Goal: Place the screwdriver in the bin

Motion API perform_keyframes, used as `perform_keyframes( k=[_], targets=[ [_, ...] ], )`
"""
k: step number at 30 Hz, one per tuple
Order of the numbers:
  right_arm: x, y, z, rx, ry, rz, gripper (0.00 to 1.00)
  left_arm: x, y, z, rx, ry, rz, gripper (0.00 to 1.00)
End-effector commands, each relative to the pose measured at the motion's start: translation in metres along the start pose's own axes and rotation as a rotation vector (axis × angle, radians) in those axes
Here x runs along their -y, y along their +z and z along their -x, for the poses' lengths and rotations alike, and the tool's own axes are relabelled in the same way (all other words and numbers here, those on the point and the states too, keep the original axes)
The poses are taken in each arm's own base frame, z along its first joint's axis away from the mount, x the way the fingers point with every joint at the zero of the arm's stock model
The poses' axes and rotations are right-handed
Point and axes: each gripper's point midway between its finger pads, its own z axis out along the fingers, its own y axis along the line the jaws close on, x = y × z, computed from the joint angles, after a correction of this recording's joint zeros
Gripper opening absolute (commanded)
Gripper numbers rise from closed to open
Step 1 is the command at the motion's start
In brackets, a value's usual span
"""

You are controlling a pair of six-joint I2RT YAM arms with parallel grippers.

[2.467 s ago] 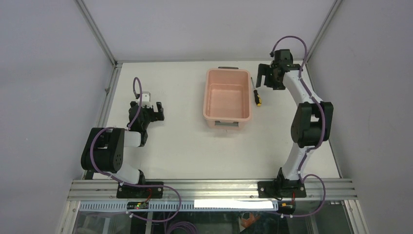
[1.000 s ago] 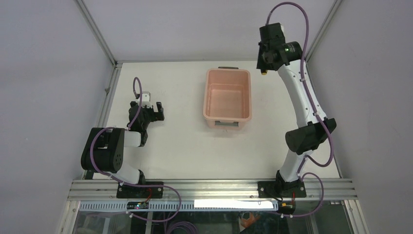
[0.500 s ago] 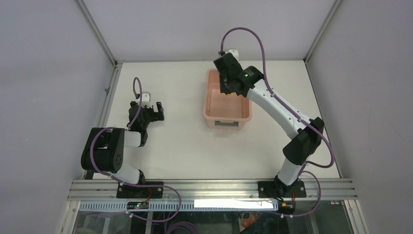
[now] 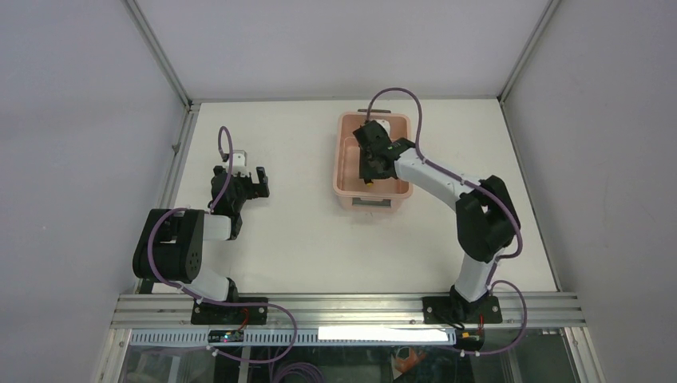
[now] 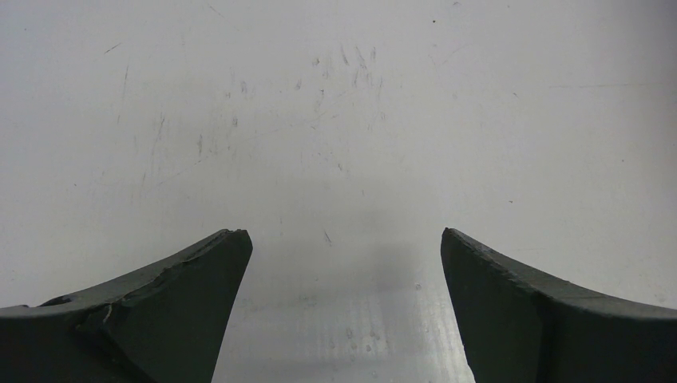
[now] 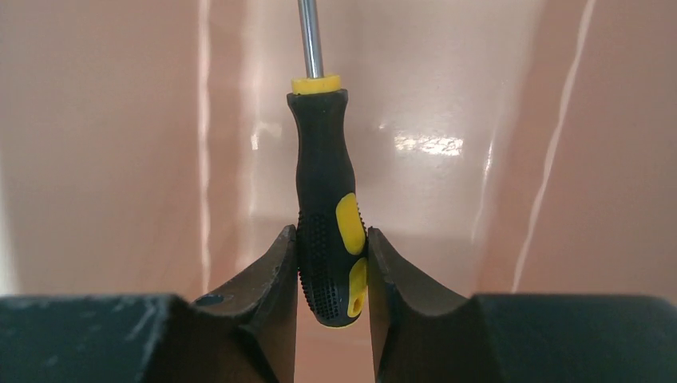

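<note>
Worktop (image 4: 303, 239), far edge: my right gripper (image 6: 331, 235) clamps screwdriver (image 6: 327, 199) handle low inside bin (image 4: 336, 159) for short drop; left gripper (image 5: 345, 239) spread.

A white bench (image 4: 303, 239) stood enclosed by plain pale grey walls (image 4: 343, 40) on 3 sides, with slanting metal posts (image 4: 160, 52) at the far corners. A ribbed metal rail (image 4: 343, 307) ran along its near edge. Up close, fine scratches (image 5: 343, 72) marked the bench top.
</note>
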Motion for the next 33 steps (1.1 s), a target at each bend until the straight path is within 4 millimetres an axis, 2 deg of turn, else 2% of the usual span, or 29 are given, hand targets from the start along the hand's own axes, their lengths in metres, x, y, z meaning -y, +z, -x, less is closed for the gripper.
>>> perform_keyframes(
  k=[1,3,6,8,10,12,15,20,23,27,33],
  targets=[
    [0.001,0.040,-0.005,-0.026,0.101,0.035,0.03,0.005,-0.001,0.017,0.054,-0.016,-0.017,0.99],
    [0.002,0.051,-0.012,-0.049,0.089,0.022,0.08,0.006,-0.001,0.017,0.054,-0.016,-0.018,0.99],
    [-0.002,0.058,-0.020,-0.086,0.078,0.041,0.11,0.005,-0.001,0.017,0.055,-0.016,-0.017,0.99],
    [0.000,0.059,-0.021,-0.094,0.075,0.026,0.19,0.006,-0.001,0.017,0.054,-0.016,-0.017,0.99],
    [0.004,0.055,-0.016,-0.089,0.063,0.002,0.29,0.006,-0.001,0.018,0.056,-0.016,-0.018,0.99],
    [0.006,0.043,-0.004,-0.068,0.035,-0.004,0.35,0.006,-0.001,0.017,0.055,-0.016,-0.018,0.99],
    [0.001,0.009,0.037,0.034,0.006,0.028,0.49,0.006,-0.001,0.017,0.055,-0.016,-0.018,0.99],
    [-0.001,-0.078,0.110,0.242,-0.044,0.090,0.72,0.005,-0.001,0.017,0.055,-0.016,-0.017,0.99],
    [0.008,-0.121,0.138,0.335,-0.062,0.085,0.98,0.006,-0.001,0.017,0.055,-0.016,-0.018,0.99],
    [0.037,-0.158,0.159,0.391,-0.077,-0.011,0.99,0.005,-0.001,0.017,0.055,-0.016,-0.016,0.99],
    [0.126,-0.179,0.169,0.375,-0.019,-0.251,0.99,0.005,-0.001,0.017,0.054,-0.016,-0.017,0.99]
  ],
)
